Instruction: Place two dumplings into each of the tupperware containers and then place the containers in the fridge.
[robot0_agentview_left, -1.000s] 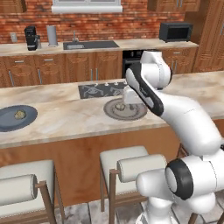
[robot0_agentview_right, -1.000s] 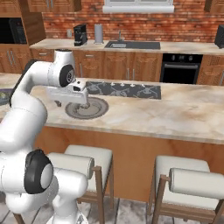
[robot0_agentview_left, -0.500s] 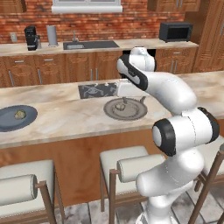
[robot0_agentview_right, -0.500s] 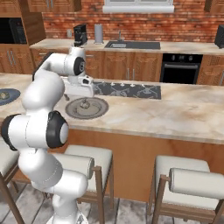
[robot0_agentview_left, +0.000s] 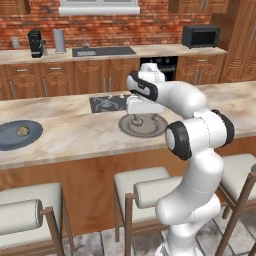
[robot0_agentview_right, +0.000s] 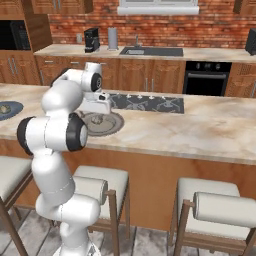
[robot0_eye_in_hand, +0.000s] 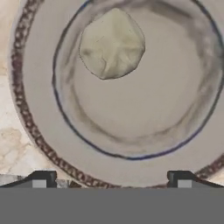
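Hand (robot0_eye_in_hand: 111, 178) spread wide, empty, poised directly over the round grey plate with patterned rim (robot0_eye_in_hand: 39, 131) on the marble bench (robot0_agentview_left: 75, 135). The hand view resolves one pale crinkled dumpling (robot0_eye_in_hand: 112, 43) inside the plate; its long axis cannot be told.

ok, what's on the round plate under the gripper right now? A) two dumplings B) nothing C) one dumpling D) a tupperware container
C: the hand view shows a single dumpling lying inside the plate, with the gripper open above it and not touching it.
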